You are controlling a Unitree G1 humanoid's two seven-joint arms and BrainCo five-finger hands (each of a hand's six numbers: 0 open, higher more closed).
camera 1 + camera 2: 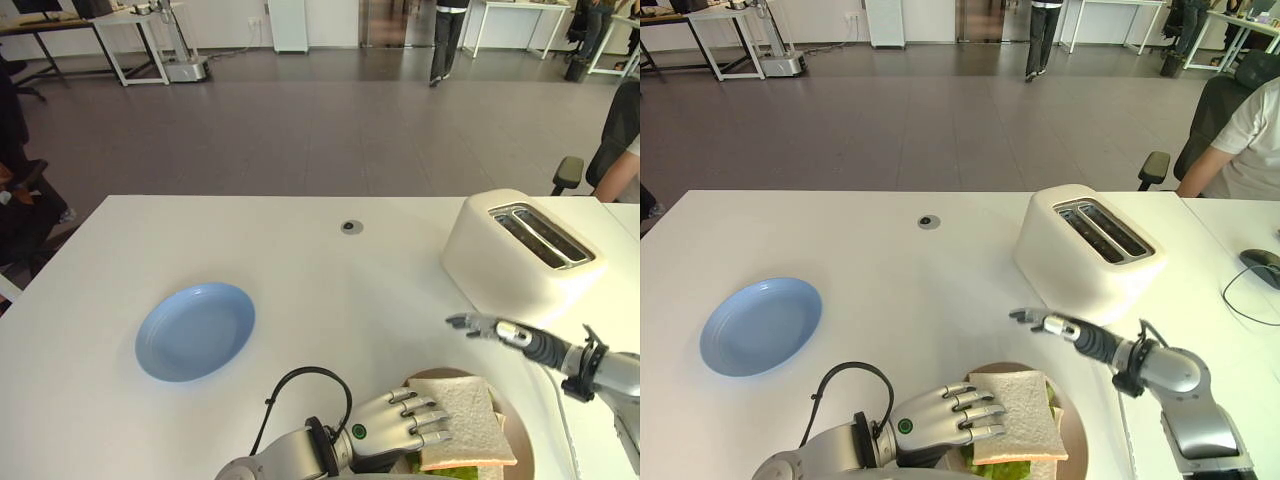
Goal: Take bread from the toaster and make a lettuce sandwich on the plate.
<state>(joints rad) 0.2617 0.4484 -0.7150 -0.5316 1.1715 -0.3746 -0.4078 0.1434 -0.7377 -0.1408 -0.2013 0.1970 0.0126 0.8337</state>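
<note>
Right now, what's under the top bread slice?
Lettuce shows at its near edge, a second slice at the right, on a tan plate. The middle is covered.

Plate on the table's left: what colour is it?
The plate is plain light blue, clearest in the left eye view.

Both eyes sit on the robot's head, close above the near edge of the white worktop point(330, 290), looking forward and down, with room floor beyond. They share nearly everything: the bread slice point(1025, 415) at the left hand point(940, 420), the blue plate point(760, 325) ahead-left of that hand, and the toaster point(1090, 250) beyond the right hand point(1065, 330), only shifted sideways between views.
</note>
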